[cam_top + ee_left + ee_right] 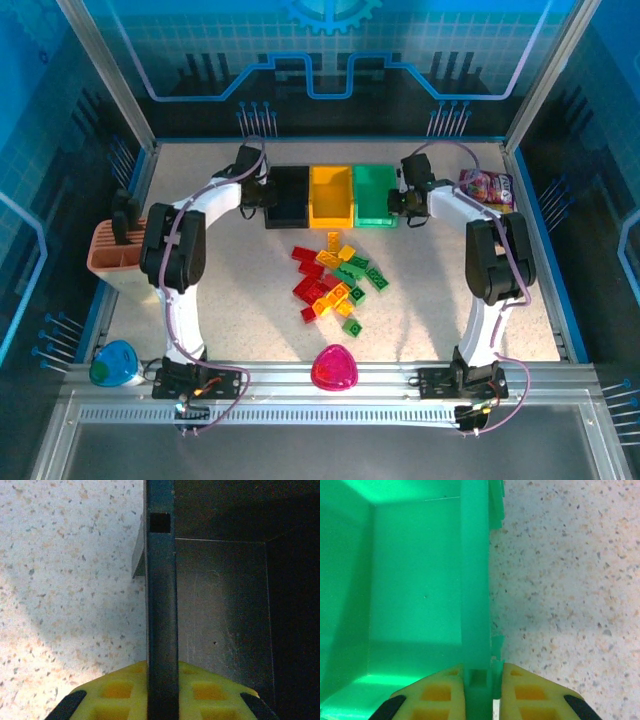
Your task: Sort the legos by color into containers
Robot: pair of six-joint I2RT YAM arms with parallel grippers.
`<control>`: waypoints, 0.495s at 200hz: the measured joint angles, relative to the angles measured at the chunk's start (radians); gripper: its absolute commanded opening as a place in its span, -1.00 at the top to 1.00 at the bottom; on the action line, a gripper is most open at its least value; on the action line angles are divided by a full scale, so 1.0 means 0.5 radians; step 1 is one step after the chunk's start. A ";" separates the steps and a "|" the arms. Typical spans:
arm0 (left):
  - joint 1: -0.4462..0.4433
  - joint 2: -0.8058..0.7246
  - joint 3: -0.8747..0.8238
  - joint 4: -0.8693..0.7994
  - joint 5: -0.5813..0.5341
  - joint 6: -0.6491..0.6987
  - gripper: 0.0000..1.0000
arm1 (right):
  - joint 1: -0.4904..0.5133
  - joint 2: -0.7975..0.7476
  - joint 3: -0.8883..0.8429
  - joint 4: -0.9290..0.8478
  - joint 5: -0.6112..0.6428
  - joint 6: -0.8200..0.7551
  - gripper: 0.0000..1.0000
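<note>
Black bin (288,195), yellow bin (331,195), green bin (372,195) show bare floors.

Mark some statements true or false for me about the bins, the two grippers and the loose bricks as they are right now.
1. The yellow bin sits between the black bin and the green bin. True.
2. The left gripper straddles the yellow bin's wall. False: it is closed on the black bin's left wall.
3. The right gripper has a finger on each side of the green bin's right wall. True.
4. The green bin already holds green bricks. False: its floor shows bare, and the legos lie in a heap on the table in front of the bins.
5. The pink object lies beside the bins at the far edge. False: it sits at the near edge, between the arm bases.
</note>
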 measured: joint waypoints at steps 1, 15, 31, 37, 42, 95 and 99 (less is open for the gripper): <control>-0.001 -0.002 -0.004 0.002 0.000 0.000 0.90 | 0.002 -0.004 -0.005 0.002 0.002 0.002 0.87; -0.007 -0.057 -0.085 0.021 -0.002 -0.001 0.90 | 0.026 -0.069 -0.101 0.047 0.037 0.018 0.87; -0.018 -0.130 -0.185 0.044 -0.003 -0.001 0.90 | 0.060 -0.161 -0.230 0.096 0.080 0.041 0.87; -0.023 -0.159 -0.227 0.052 -0.004 -0.002 0.90 | 0.072 -0.195 -0.269 0.103 0.093 0.051 0.87; -0.027 -0.177 -0.251 0.058 -0.006 -0.002 0.90 | 0.080 -0.223 -0.307 0.115 0.102 0.058 0.87; -0.085 -0.291 -0.401 0.079 -0.023 -0.008 0.80 | 0.123 -0.464 -0.628 0.241 0.185 0.146 0.85; -0.089 -0.293 -0.407 0.083 -0.024 -0.011 0.78 | 0.123 -0.472 -0.640 0.250 0.190 0.151 0.84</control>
